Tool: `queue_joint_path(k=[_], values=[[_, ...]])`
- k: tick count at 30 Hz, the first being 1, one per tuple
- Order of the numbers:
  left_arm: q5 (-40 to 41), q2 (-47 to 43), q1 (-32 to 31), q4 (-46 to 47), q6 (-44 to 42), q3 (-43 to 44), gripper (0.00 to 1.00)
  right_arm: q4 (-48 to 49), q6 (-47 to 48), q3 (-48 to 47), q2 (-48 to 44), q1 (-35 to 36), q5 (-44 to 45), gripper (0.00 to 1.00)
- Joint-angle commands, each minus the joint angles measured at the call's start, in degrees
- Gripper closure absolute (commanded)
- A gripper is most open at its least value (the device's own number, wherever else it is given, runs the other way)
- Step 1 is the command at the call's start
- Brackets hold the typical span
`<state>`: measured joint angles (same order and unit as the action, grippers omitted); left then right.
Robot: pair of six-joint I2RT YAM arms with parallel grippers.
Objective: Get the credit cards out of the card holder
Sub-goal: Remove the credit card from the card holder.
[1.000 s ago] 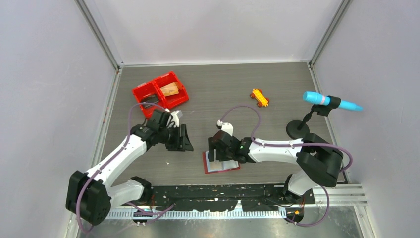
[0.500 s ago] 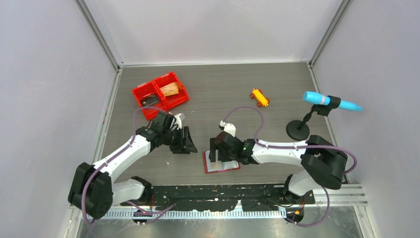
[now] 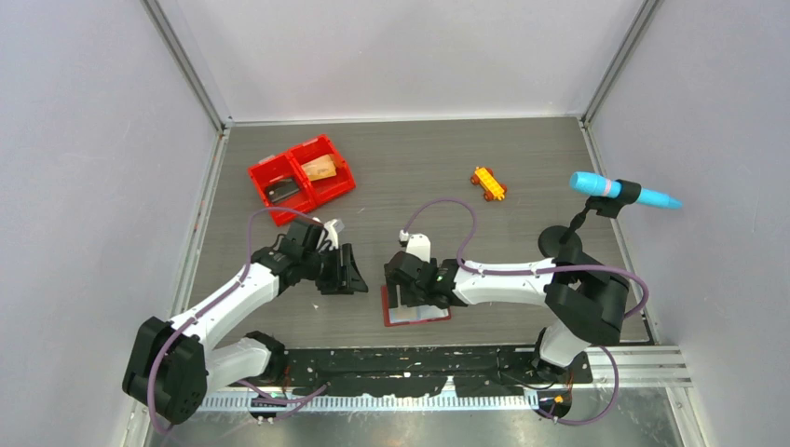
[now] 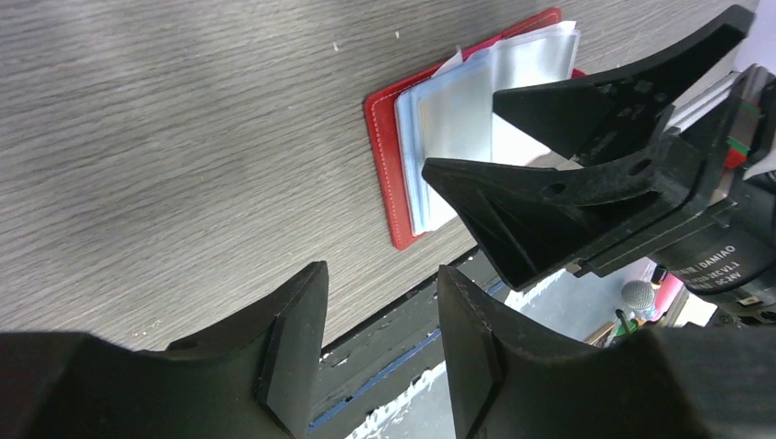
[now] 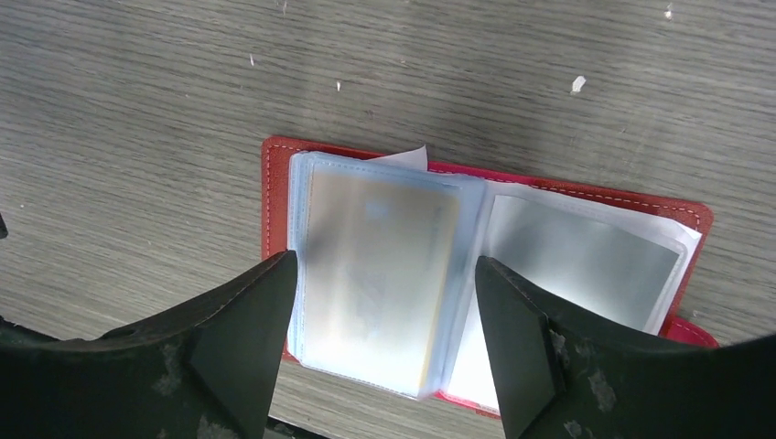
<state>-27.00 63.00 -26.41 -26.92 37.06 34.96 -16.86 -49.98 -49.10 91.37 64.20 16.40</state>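
Note:
The card holder lies open and flat on the table near its front edge, its red cover framing clear plastic sleeves. A credit card, pale, blurred and with a yellowish edge, shows through the top sleeve of the left stack. My right gripper hovers just above it, open, its jaws straddling that left stack without closing on it. My left gripper is open and empty a short way left of the card holder. In the left wrist view the right gripper's fingers cover part of the sleeves.
A red two-compartment bin holding a wooden piece stands at the back left. An orange toy vehicle lies at the back right. A blue microphone-like object on a black stand rises at the right. A black rail borders the near edge.
My left gripper has moved right and nearer, toward the card holder. My right gripper has shifted slightly left over the sleeves and its jaws have widened a little.

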Motion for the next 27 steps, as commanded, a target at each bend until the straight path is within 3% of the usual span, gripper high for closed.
queue_joint_path(k=[1, 12, 18, 27], values=[[-0.1, -1.6, -0.2, 1.9, -0.8, -1.1, 0.5, -3.6, -1.6, -1.9, 1.9, 0.8, 4.5, 0.23], [-2.8, 1.2, -0.4, 3.6, -0.9, -0.6, 0.5, -0.4, -2.7, 2.7, -2.4, 0.8, 5.3, 0.43], [-8.3, 10.2, -1.6, 8.8, -0.1, 1.9, 0.56, 12.9, -2.2, 11.1, -8.5, 0.6, 2.3, 0.52], [-7.5, 16.2, -5.6, 14.7, 2.0, 6.9, 0.58, 27.3, -1.4, 24.2, -18.6, -2.2, -1.8, 0.56]])
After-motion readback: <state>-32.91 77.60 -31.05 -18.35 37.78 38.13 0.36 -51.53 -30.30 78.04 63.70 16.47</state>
